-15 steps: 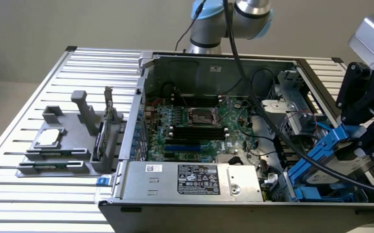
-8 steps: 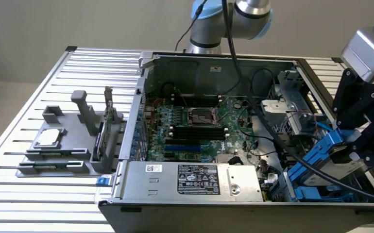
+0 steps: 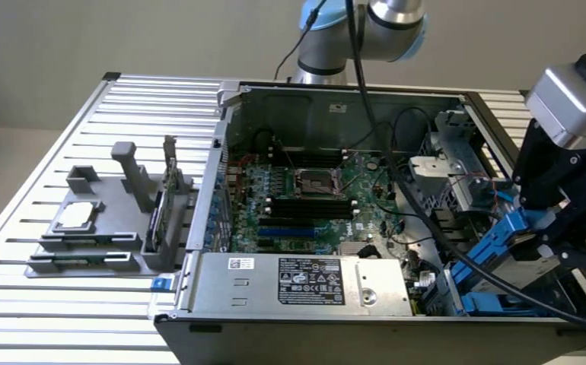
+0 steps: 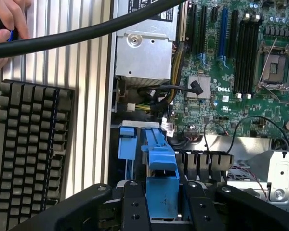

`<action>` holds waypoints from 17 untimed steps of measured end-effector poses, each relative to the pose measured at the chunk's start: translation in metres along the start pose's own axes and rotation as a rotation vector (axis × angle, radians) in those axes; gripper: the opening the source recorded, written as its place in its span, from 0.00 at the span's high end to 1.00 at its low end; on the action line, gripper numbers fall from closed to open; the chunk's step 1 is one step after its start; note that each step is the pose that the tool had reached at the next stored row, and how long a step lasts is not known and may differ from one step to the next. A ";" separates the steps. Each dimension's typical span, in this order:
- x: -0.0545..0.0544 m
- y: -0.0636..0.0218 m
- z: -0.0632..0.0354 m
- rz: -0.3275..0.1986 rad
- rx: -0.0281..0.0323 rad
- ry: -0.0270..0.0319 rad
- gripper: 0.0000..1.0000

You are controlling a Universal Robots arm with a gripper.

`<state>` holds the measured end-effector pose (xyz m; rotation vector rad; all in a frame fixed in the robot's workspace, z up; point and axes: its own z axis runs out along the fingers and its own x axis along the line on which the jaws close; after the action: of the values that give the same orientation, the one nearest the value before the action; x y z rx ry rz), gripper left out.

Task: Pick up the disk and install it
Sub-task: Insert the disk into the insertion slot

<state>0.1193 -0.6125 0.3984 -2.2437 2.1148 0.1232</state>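
Note:
The disk (image 3: 511, 245), edged with blue carrier rails, hangs tilted over the open computer case (image 3: 234, 137) at the exterior view's right. My gripper (image 3: 549, 237) is shut on it from above. In the wrist view the black fingers (image 4: 135, 208) press on either side of the blue rail of the disk (image 4: 162, 185), with the gripper (image 4: 163, 209) centred over it. Just beyond the disk sits the blue drive bay (image 4: 127, 142), seen also as the blue bay (image 3: 486, 304) in the case's near right corner. The disk's metal face is plainly seen in the exterior view.
A motherboard (image 3: 308, 190) fills the case, with a power supply (image 3: 304, 281) at its near side. A grey fixture (image 3: 100, 228) holding a chip stands on the slatted table. A keyboard (image 4: 29, 144), a person's hand (image 4: 9, 19) and a black cable (image 4: 86, 33) lie close by.

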 end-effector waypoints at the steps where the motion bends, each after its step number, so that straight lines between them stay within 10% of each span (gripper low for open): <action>1: 0.000 0.0000 0.0014 -0.001 0.0000 -0.0015 0.68; 17: 0.001 -0.0002 0.0108 -0.018 -0.0006 -0.0164 0.68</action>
<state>0.1193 -0.6125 0.3875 -2.2538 2.0861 0.1410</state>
